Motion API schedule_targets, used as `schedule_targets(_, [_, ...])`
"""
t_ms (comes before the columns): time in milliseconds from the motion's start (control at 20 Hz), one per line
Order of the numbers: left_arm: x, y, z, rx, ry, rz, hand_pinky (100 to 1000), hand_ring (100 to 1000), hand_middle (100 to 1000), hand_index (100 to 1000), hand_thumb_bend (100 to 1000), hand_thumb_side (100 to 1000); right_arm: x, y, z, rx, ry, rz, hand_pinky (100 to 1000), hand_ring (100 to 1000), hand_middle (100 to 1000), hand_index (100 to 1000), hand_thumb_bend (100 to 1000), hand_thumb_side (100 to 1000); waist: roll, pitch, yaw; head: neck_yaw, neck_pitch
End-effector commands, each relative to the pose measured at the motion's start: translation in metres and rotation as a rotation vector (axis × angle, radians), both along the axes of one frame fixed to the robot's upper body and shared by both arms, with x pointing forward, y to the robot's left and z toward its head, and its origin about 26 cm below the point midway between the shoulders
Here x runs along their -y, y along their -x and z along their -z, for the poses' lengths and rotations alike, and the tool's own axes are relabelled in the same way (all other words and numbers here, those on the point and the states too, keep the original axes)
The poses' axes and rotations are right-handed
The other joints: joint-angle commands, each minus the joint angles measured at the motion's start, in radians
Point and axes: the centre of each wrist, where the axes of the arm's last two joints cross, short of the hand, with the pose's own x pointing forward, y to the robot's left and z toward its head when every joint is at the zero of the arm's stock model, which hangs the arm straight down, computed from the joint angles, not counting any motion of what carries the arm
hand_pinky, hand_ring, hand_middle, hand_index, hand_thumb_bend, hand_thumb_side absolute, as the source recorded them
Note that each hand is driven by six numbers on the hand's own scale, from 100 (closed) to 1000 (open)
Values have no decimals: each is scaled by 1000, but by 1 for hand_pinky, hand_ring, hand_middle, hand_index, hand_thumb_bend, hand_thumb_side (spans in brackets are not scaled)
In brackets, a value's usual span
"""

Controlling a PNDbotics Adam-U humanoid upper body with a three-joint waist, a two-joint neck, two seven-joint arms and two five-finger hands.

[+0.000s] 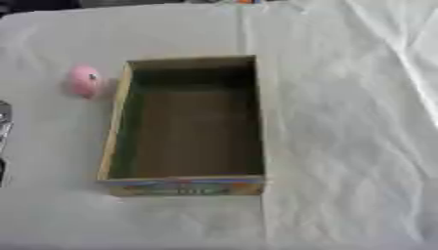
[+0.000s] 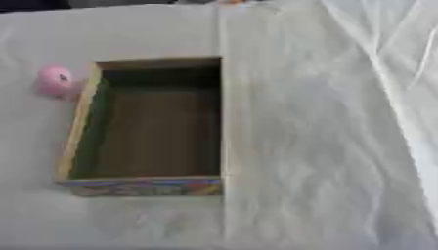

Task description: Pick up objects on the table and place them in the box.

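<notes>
Pink ball (image 1: 85, 80): on the white cloth (image 1: 342, 146), just outside the box (image 1: 116, 127) at its far-left corner, close to the wall but seemingly not touching. Roundish, slightly taller than wide, small dark mark on top; no long axis worth lining up with.

Left hand (image 1: 3, 127): only a dark and silver sliver at the left edge of the left eye view, judged to be the hand rather than seen plainly. Open or closed: cannot tell. Holding nothing that shows. Right hand: in neither view.

From the left hand: ball ahead and a little to the right, farther from the robot; box to the right, beyond the ball's near side, with its long axis running away from the robot. Nothing visible inside the box, so the task probably stands at its start.

Nearer side by far: the left. Likely next move: reach forward and slightly inward to the ball, lift, then carry right over the left wall and release. Possible snag: a nudge rolling the ball along the wall or away over the cloth.
</notes>
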Motion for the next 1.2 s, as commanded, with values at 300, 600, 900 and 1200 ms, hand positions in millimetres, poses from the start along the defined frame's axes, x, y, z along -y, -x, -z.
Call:
schedule_targets(300, [-7,4,-13,30,-37,-21,560,619,712,853,100,951,2,4,-6,20,14,5,610,795,746,835,100,1000,-7,-28,2,1,6])
schedule_targets(600, [-11,2,-22,28,-94,-41,559,618,706,859,100,893,3,4,-5,13,13,8,610,794,746,835,100,1000,-6,-35,5,5,13])
schedule_targets(900, [-24,-7,-55,-11,-316,-114,566,623,696,852,100,774,5,5,-3,8,18,17,611,791,745,834,100,1000,1,-47,12,-9,33])
schedule_targets(1200, [-34,-26,-71,-143,-575,-190,582,651,721,897,100,761,4,5,-3,4,29,15,612,789,745,833,100,1000,7,-54,8,5,21])
